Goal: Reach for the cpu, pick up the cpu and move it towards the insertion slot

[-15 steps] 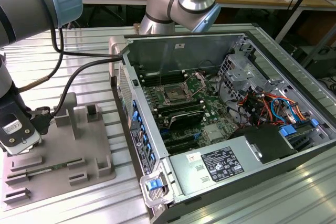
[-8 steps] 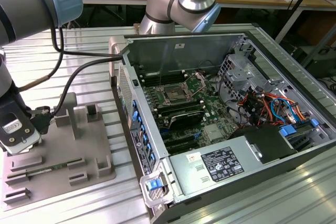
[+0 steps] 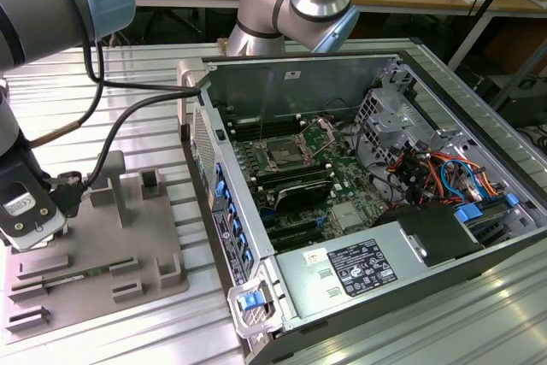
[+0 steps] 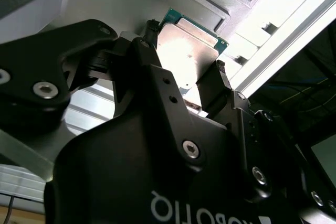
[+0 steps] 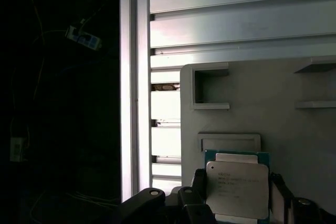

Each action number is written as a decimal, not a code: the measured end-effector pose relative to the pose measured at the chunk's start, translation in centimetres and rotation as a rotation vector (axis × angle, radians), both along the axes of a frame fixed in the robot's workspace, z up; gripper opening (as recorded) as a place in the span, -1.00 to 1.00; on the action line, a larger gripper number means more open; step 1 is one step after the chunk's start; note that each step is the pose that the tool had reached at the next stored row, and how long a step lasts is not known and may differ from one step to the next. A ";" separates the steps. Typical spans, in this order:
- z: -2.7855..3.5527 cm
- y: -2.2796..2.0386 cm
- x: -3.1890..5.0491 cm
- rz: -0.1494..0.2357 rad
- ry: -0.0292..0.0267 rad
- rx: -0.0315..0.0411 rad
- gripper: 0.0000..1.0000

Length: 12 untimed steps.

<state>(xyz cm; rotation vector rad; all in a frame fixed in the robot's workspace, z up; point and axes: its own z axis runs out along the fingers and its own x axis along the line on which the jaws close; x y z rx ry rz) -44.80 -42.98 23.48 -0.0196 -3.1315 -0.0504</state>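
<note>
cpu (image 5: 236,188) 1 | insertion slot (image 3: 284,156) 1 | pincer (image 4: 186,47) 1 | computer case (image 3: 295,74) 1 | grey fixture plate (image 3: 147,244) 1

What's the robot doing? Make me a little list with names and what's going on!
gripper: shut on the cpu, one finger at each side
cpu: at the grey tray; resting or lifted, cannot tell
grey tray: on the exterior view's left of the computer case
insertion slot: inside the computer case, away from the gripper

Bright glare on the cpu (image 4: 191,51), even light in exterior view
</note>
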 end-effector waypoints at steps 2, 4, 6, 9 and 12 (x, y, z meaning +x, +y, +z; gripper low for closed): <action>0.05 0.00 0.01 0.000 -0.0001 0.0000 0.09; 0.10 0.00 0.01 0.000 0.0000 0.0000 0.09; 0.16 0.00 0.02 0.000 -0.0001 0.0000 0.09; 0.27 0.00 0.03 0.000 0.0000 0.0000 0.09; 0.33 0.00 0.04 0.000 -0.0001 0.0000 0.09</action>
